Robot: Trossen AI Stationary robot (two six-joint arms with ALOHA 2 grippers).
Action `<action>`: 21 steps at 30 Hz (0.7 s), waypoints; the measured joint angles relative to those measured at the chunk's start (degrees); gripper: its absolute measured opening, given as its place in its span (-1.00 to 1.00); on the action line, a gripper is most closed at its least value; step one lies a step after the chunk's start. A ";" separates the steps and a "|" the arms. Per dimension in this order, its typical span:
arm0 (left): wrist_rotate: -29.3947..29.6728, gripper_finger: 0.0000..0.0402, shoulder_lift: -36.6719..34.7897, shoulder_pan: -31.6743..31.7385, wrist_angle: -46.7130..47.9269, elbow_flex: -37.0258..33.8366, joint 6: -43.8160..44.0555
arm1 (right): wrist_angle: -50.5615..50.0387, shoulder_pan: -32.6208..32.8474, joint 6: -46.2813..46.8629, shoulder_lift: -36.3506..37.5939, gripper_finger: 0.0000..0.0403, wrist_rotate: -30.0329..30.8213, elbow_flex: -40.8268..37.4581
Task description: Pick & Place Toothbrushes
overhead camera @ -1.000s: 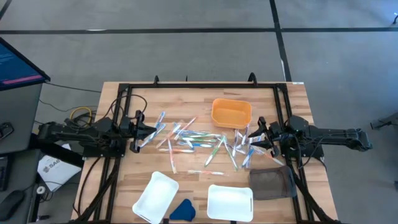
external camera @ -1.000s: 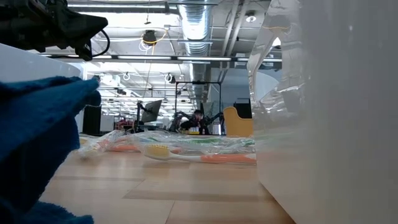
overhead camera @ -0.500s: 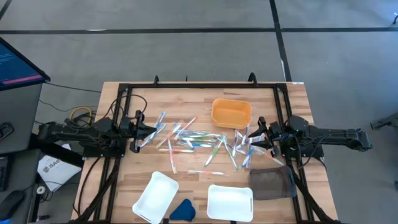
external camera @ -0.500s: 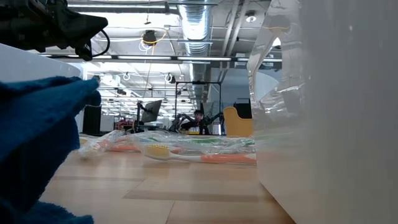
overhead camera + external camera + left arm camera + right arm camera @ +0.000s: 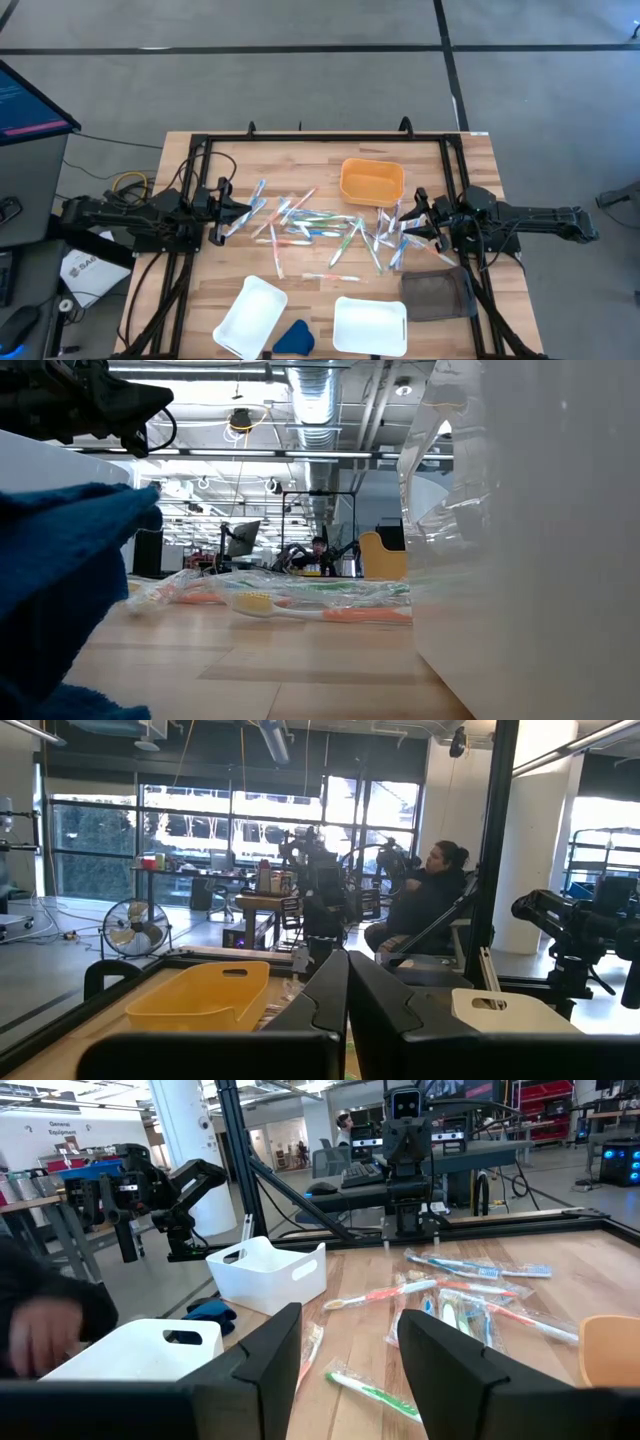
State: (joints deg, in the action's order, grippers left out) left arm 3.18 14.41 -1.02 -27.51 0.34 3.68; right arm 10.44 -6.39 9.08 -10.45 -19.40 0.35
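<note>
Nothing has moved since a second ago. Toothbrushes (image 5: 320,225) lie scattered across the middle of the table (image 5: 455,165), just before the orange bin (image 5: 371,182). Left gripper (image 5: 232,214) hovers at their left edge, fingers together and empty; right gripper (image 5: 410,222) hovers at their right edge, parted, gripping nothing.

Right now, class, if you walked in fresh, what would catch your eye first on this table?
First, the scatter of colourful toothbrushes strewn across the middle of the wooden table. Next, the orange tub just behind them and the two white trays at the front edge. The left gripper, shut, and the right gripper, open, flank the pile from either side.
</note>
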 joint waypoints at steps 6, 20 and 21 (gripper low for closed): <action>-0.02 -0.98 0.00 0.02 0.00 0.02 0.02 | 0.00 -0.01 -0.02 0.00 -0.20 0.00 0.01; 0.00 -0.98 0.00 0.00 0.00 0.00 -1.69 | 0.00 -0.01 -0.01 0.01 -0.20 0.00 0.01; 0.00 -0.98 0.00 0.02 -0.09 0.00 -1.70 | 0.01 -0.02 0.00 0.01 -0.20 0.00 -0.01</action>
State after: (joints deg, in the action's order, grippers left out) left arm 3.18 14.41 -1.00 -27.60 0.34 1.98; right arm 10.46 -6.41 9.08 -10.44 -19.40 0.34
